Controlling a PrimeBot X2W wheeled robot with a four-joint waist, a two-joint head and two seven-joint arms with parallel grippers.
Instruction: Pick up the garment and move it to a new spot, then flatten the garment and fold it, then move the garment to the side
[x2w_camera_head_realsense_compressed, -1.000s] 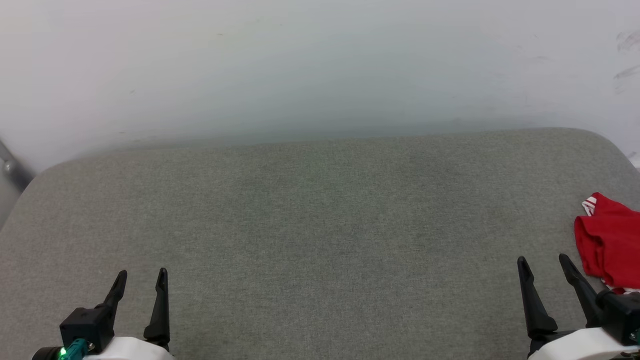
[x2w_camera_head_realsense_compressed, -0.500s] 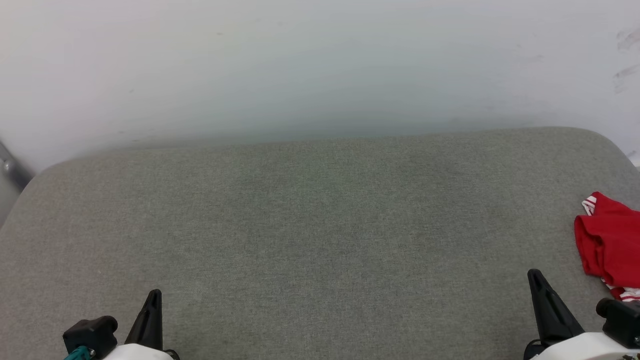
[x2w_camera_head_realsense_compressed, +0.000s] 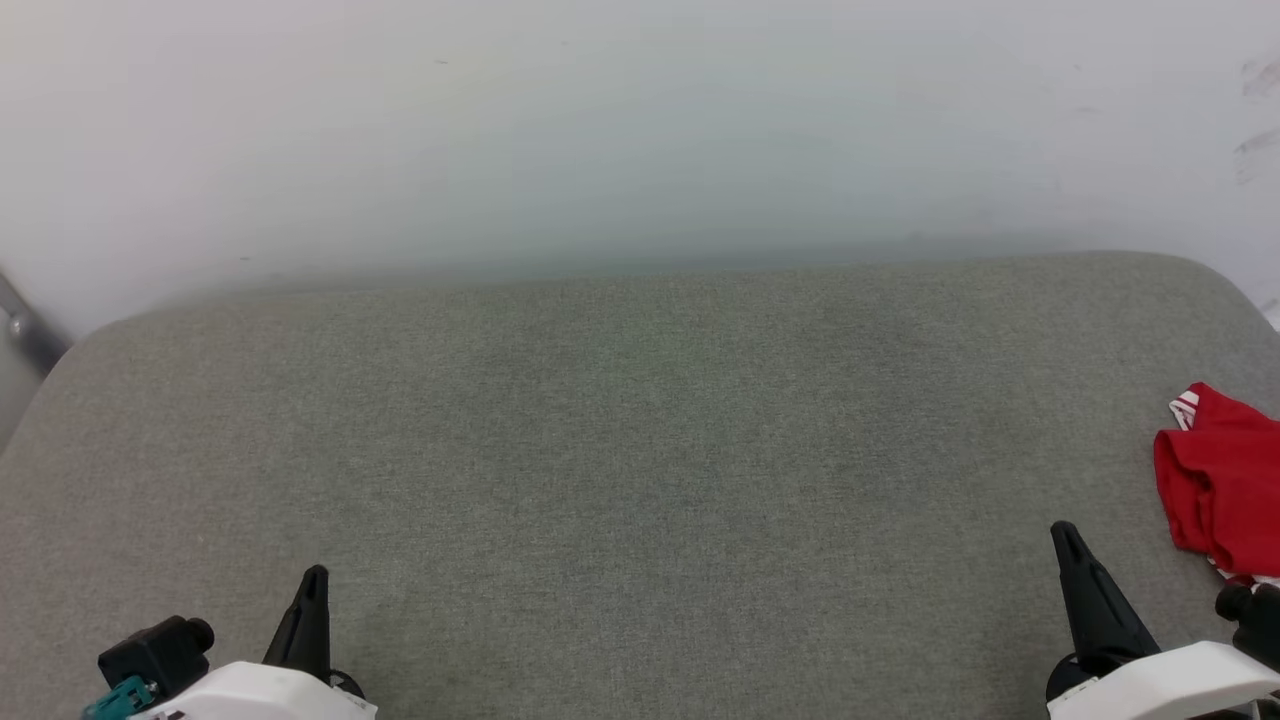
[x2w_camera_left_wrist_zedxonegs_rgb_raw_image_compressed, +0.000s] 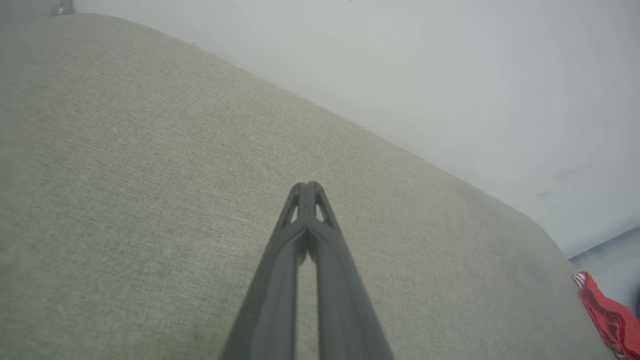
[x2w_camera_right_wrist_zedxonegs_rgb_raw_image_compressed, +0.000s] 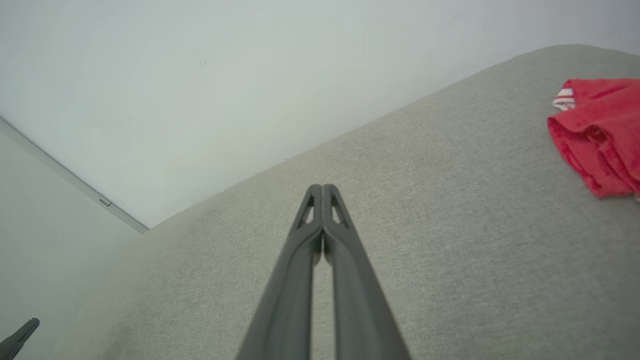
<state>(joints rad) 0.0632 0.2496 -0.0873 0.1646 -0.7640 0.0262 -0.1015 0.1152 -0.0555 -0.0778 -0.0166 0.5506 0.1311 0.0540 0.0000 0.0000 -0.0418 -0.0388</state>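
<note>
The garment (x2w_camera_head_realsense_compressed: 1222, 485) is a folded red bundle with a bit of red-white striped trim, lying at the far right edge of the grey cushion; it also appears in the right wrist view (x2w_camera_right_wrist_zedxonegs_rgb_raw_image_compressed: 597, 132) and the left wrist view (x2w_camera_left_wrist_zedxonegs_rgb_raw_image_compressed: 610, 317). My right gripper (x2w_camera_head_realsense_compressed: 1068, 540) is shut, empty, just left of and nearer than the garment, not touching it. Its tips (x2w_camera_right_wrist_zedxonegs_rgb_raw_image_compressed: 322, 189) press together. My left gripper (x2w_camera_head_realsense_compressed: 313, 583) sits at the lower left, shut and empty, fingertips closed (x2w_camera_left_wrist_zedxonegs_rgb_raw_image_compressed: 306, 187). The garment's lettering is hidden in the folds.
A wide grey fabric cushion (x2w_camera_head_realsense_compressed: 620, 430) spreads across the scene, with rounded far corners. A pale wall (x2w_camera_head_realsense_compressed: 640, 130) rises behind it. A metal rail (x2w_camera_head_realsense_compressed: 25, 325) shows at the far left edge.
Both grippers went from open to shut, each now a single dark point. Both arms sank slightly. The garment has not moved.
</note>
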